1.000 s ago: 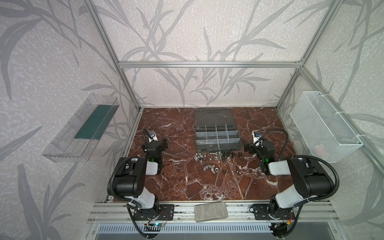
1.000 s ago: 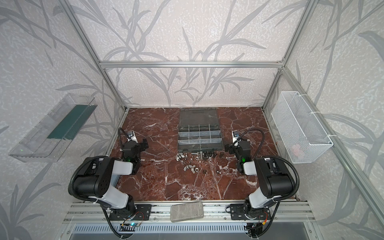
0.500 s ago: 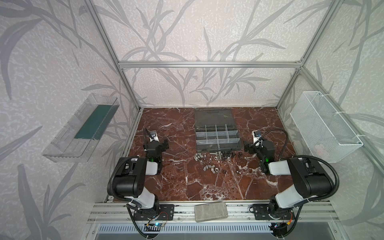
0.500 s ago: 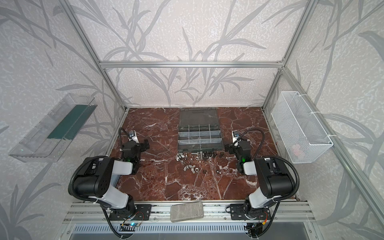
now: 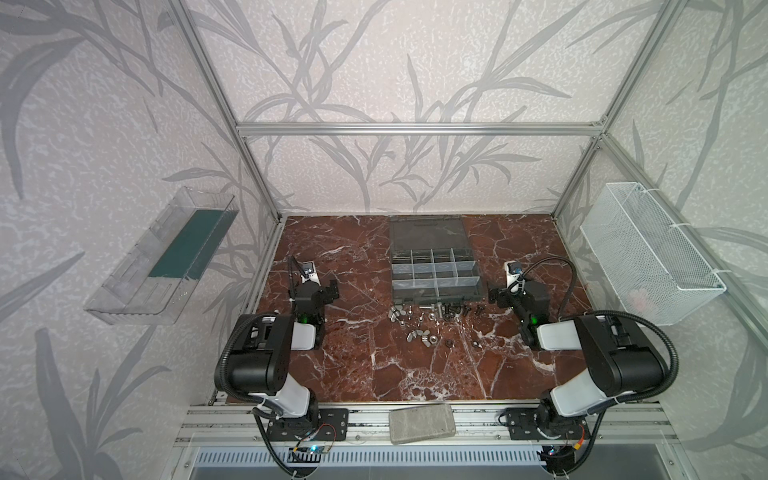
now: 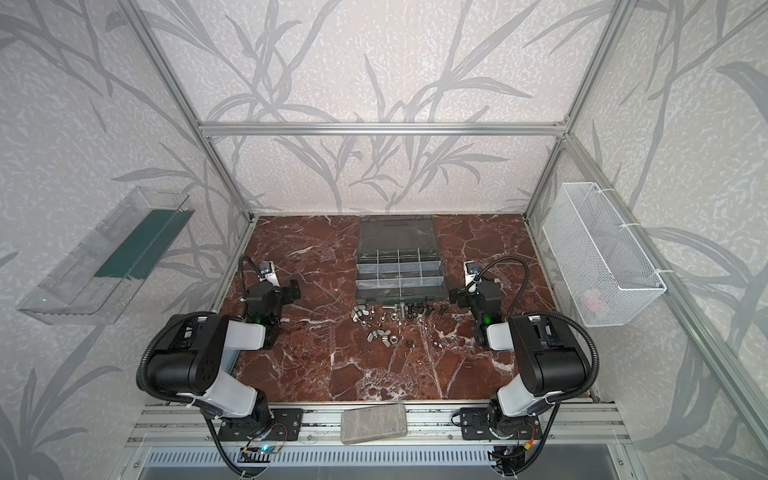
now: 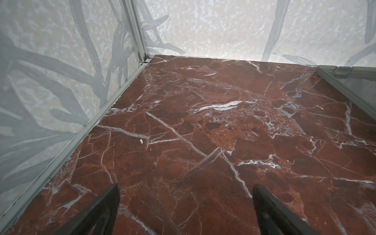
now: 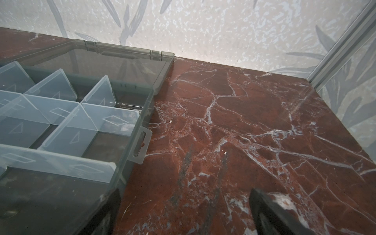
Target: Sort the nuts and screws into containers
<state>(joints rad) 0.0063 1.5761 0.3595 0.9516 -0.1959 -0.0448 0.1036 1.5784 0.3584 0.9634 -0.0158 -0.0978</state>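
The screws (image 5: 434, 309) (image 6: 399, 309) and nuts (image 5: 417, 335) (image 6: 380, 335) lie loose on the red marble floor, just in front of the dark grey organizer case. Silver and black pieces are mixed together. The containers (image 5: 434, 272) (image 6: 399, 268) (image 8: 67, 122) are clear-walled cells in that case, and they look empty. My left gripper (image 5: 322, 289) (image 6: 286, 291) (image 7: 186, 193) is open over bare floor, left of the pile. My right gripper (image 5: 505, 296) (image 6: 461, 297) (image 8: 183, 193) is open beside the case's right front corner, holding nothing.
The case's smoky lid (image 5: 428, 232) lies flat behind the cells. A white wire basket (image 5: 648, 253) hangs on the right wall. A clear tray with a green base (image 5: 166, 253) hangs on the left wall. A grey block (image 5: 422, 424) rests on the front rail.
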